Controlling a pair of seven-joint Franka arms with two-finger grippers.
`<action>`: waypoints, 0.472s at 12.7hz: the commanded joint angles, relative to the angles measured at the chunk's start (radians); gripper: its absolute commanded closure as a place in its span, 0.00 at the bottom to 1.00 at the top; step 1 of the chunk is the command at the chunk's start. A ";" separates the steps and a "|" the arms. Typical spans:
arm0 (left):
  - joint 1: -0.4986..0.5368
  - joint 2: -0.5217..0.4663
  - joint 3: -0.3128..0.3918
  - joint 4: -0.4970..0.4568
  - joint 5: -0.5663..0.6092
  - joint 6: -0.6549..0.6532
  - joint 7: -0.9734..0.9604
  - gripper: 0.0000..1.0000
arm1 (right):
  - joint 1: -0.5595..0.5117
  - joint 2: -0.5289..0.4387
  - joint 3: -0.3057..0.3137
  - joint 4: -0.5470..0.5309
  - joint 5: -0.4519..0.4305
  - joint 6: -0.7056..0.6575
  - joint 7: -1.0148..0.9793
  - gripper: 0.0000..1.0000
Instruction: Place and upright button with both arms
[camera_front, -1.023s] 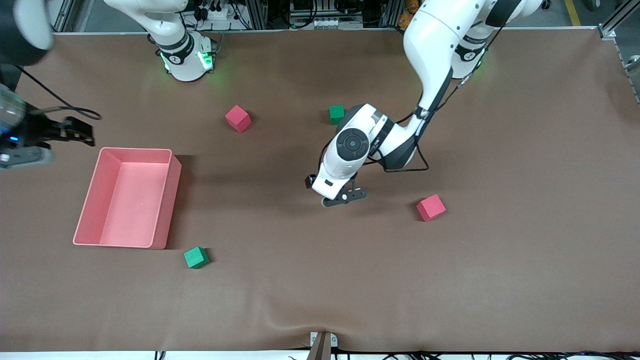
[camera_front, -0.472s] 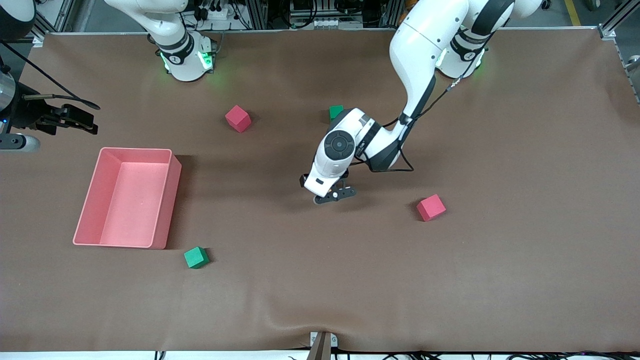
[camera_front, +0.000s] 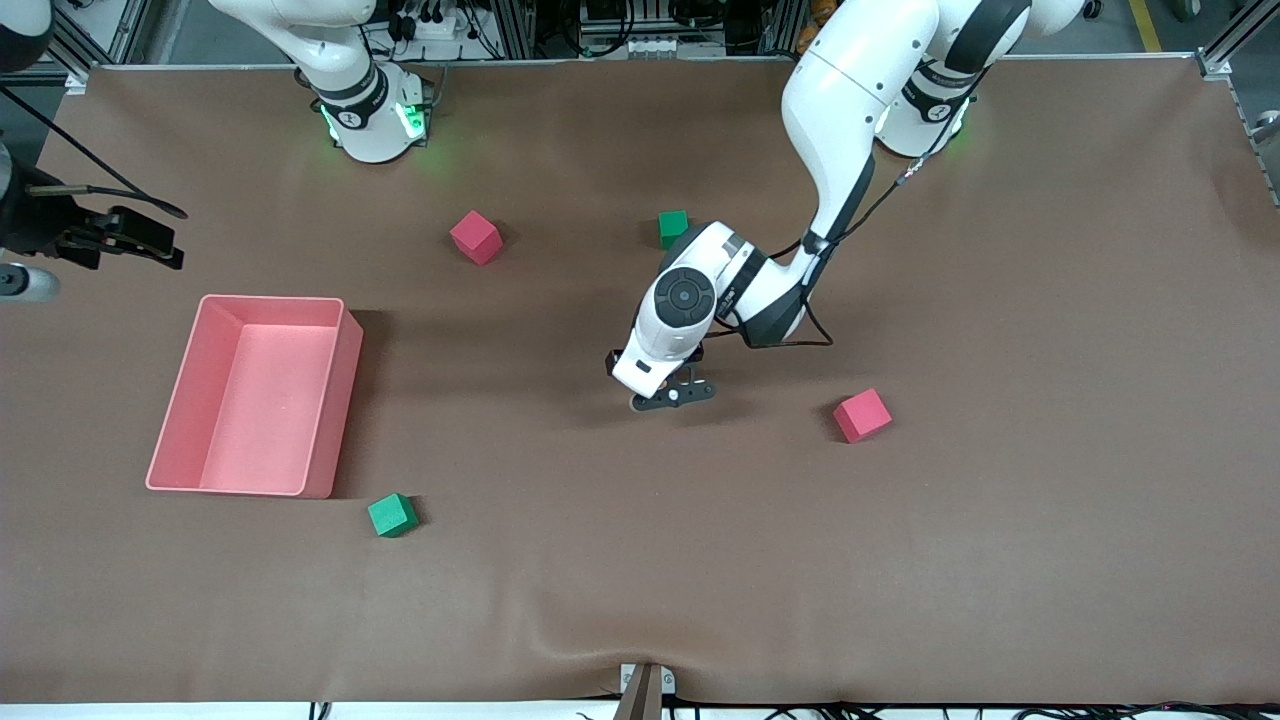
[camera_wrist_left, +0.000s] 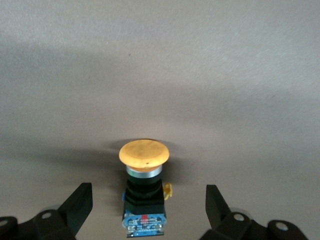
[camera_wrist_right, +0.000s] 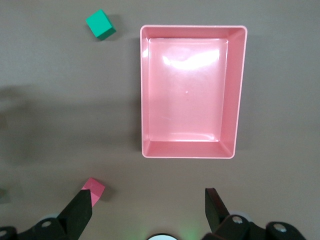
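One button (camera_wrist_left: 144, 187) on its side on counter (camera_front: 1000, 550) | left pincer (camera_wrist_left: 145, 212) agape astride it: we centre, then close | right pincer (camera_wrist_right: 147, 212) agape, waiting above pink bin (camera_wrist_right: 239, 90)

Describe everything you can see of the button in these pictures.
The button has a round, domed orange cap on a silver collar, a black body and a blue end block with a small yellow tab beside it. It looks like plastic. It lies on the brown table between the open fingers of the left hand, which do not touch it.

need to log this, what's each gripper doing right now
left gripper: open, holding nothing, fingers either side of the button.
right gripper: open, holding nothing, above the pink bin.
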 joint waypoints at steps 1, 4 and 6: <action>-0.008 0.005 -0.005 -0.002 0.018 -0.003 -0.002 0.00 | -0.028 -0.008 -0.003 0.023 0.007 -0.016 -0.003 0.00; -0.071 -0.006 0.026 -0.009 0.066 -0.003 -0.080 0.00 | 0.076 -0.011 -0.107 0.021 -0.002 -0.022 -0.003 0.00; -0.075 -0.006 0.028 -0.024 0.083 -0.003 -0.081 0.03 | 0.103 -0.011 -0.146 0.021 -0.003 -0.023 -0.044 0.00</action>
